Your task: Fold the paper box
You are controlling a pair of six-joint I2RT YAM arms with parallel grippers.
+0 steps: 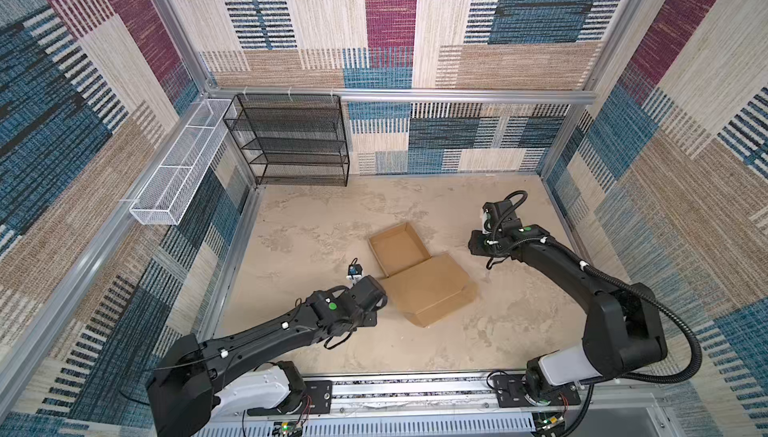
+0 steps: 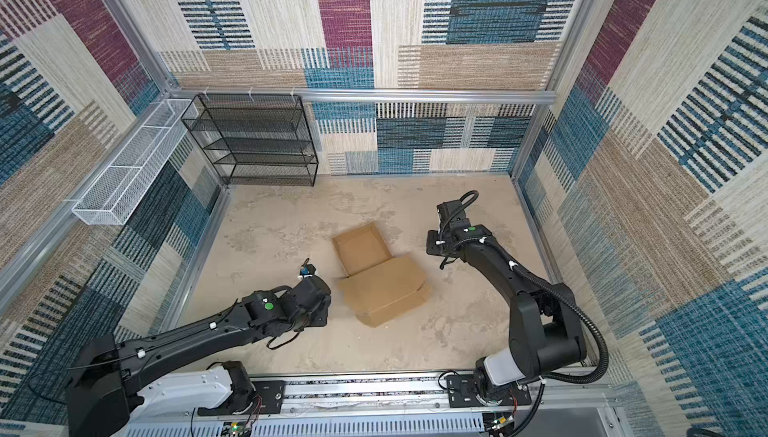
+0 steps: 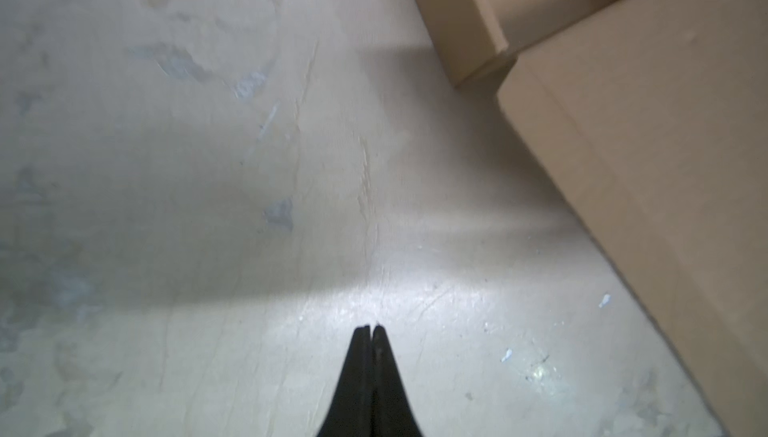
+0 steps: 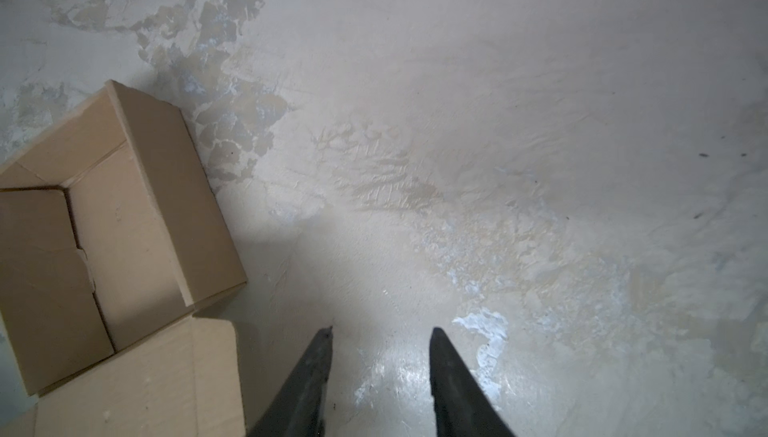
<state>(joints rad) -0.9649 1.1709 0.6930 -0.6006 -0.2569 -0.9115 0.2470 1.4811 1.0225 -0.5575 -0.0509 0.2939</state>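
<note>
The paper box (image 1: 419, 277) is plain brown cardboard and lies in the middle of the table in both top views (image 2: 380, 277). Its shallow tray (image 1: 397, 248) stands open with the walls up. The lid panel (image 1: 432, 291) lies spread out toward the front. My left gripper (image 3: 371, 327) is shut with nothing in it, hovering over bare table just left of the lid (image 3: 644, 156). My right gripper (image 4: 382, 329) is open and empty over bare table to the right of the box (image 4: 124, 227). In the top views both sets of fingers are hidden under the wrists.
A black mesh shelf (image 1: 291, 139) stands at the back left against the wall. A white mesh basket (image 1: 183, 164) hangs along the left wall. Patterned walls enclose the table, and the arms' base rail (image 1: 415, 389) runs along the front edge.
</note>
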